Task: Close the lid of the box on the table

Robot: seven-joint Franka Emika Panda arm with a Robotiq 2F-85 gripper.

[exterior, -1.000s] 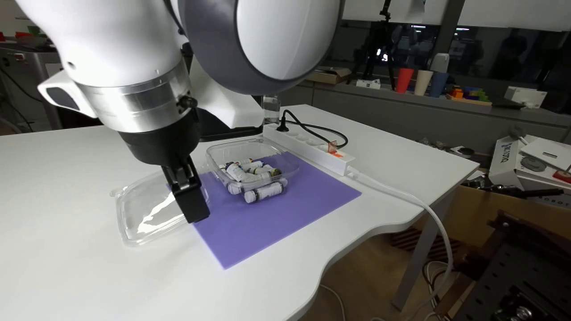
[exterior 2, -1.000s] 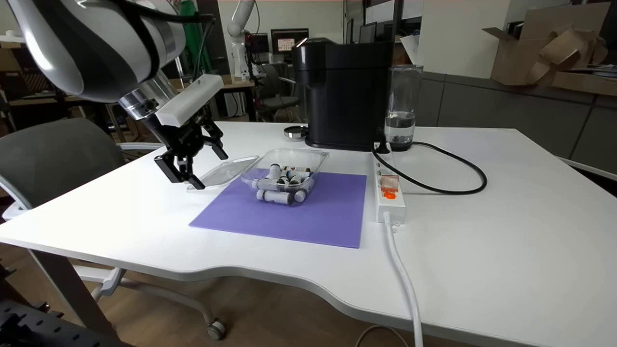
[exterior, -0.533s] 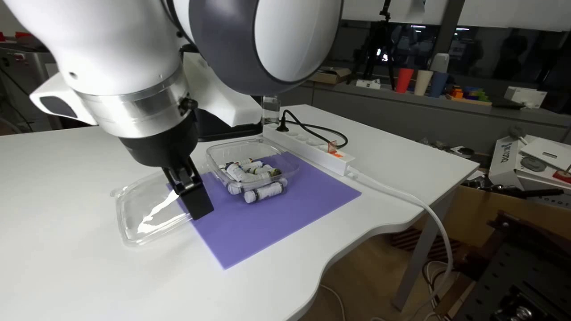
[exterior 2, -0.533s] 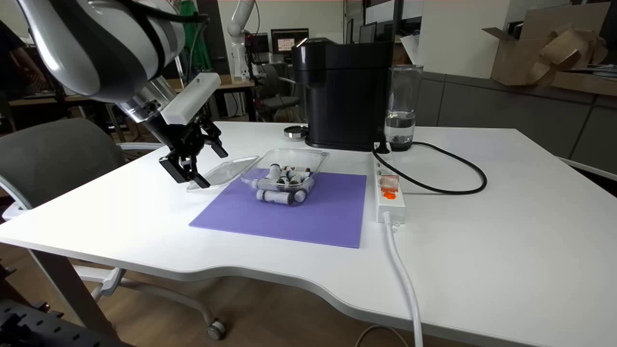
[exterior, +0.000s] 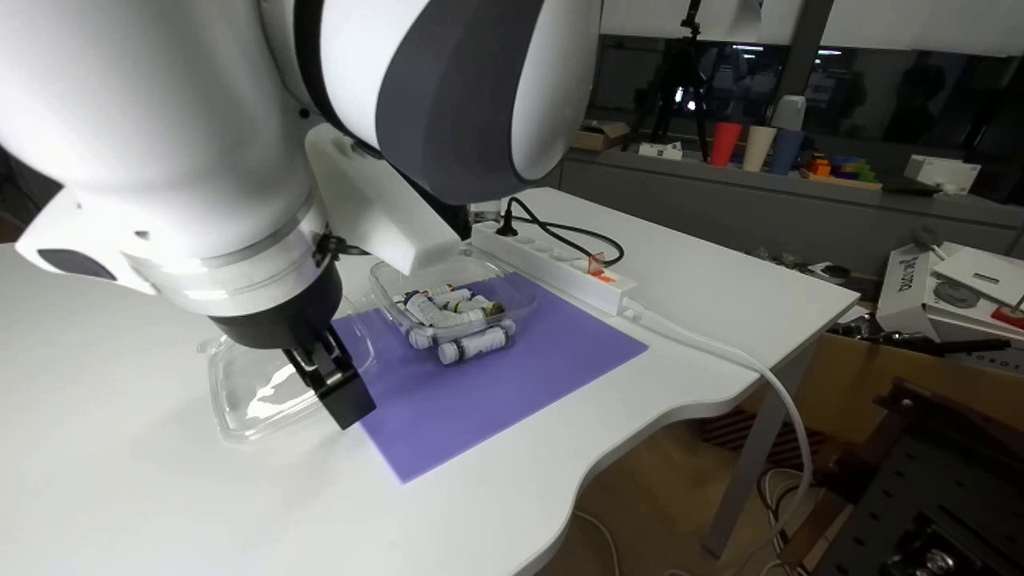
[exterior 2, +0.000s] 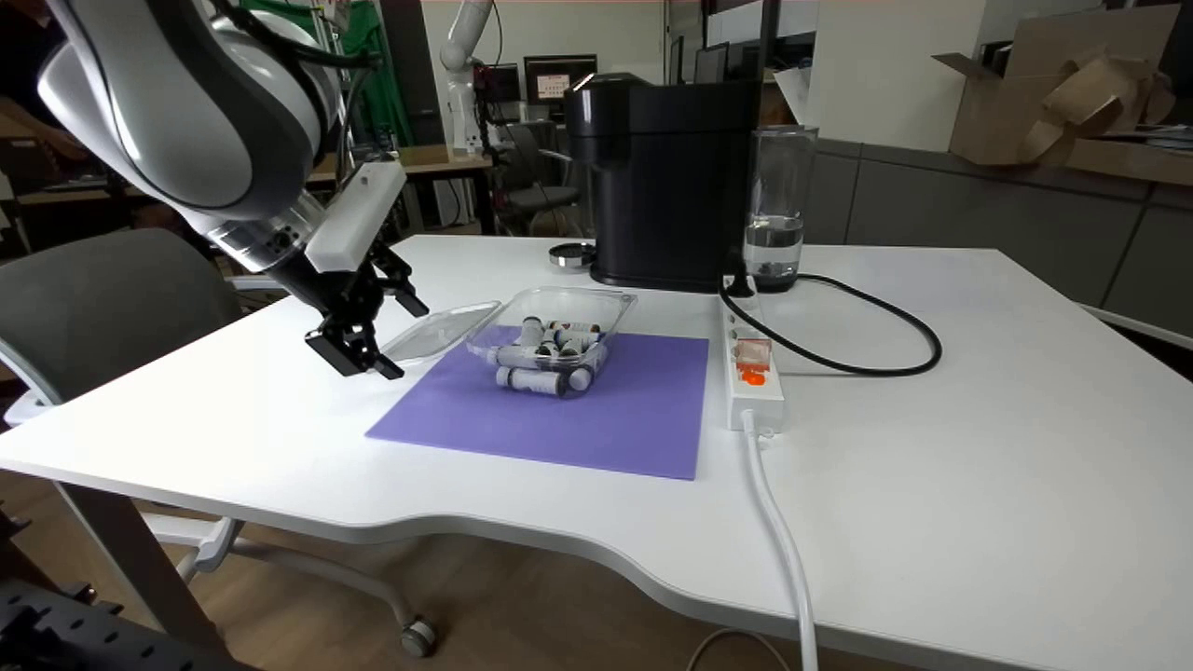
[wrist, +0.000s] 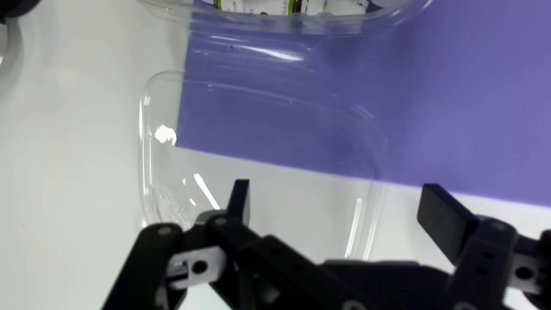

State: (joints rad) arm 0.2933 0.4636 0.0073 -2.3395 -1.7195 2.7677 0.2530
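The clear box (exterior: 518, 294) stands on the purple mat and holds several small white cylinders; it also shows in an exterior view (exterior 2: 582, 300) and at the top of the wrist view (wrist: 275, 22). Its transparent lid (exterior: 252, 388) is folded open and lies flat on the white table (exterior: 120, 488), partly over the mat's edge. It also shows in an exterior view (exterior 2: 443, 328). My gripper (wrist: 336, 189) is open and empty above the lid (wrist: 275, 198). In the wrist view the lid's right edge runs between the fingers. The lid's near edge is hidden behind the gripper.
The purple mat (exterior: 496, 400) lies under the box. Cylinders appear through the box's front. A white power strip (exterior 2: 753, 391) with a black cable stands beside the mat. A tall black machine (exterior 2: 662, 186) and a glass water tank (exterior 2: 775, 214) stand behind.
My gripper shifted slightly toward the mat, then came lower and back toward the lid's near side, with the wrist tilting. The fingers remain open. The box and lid have not moved.
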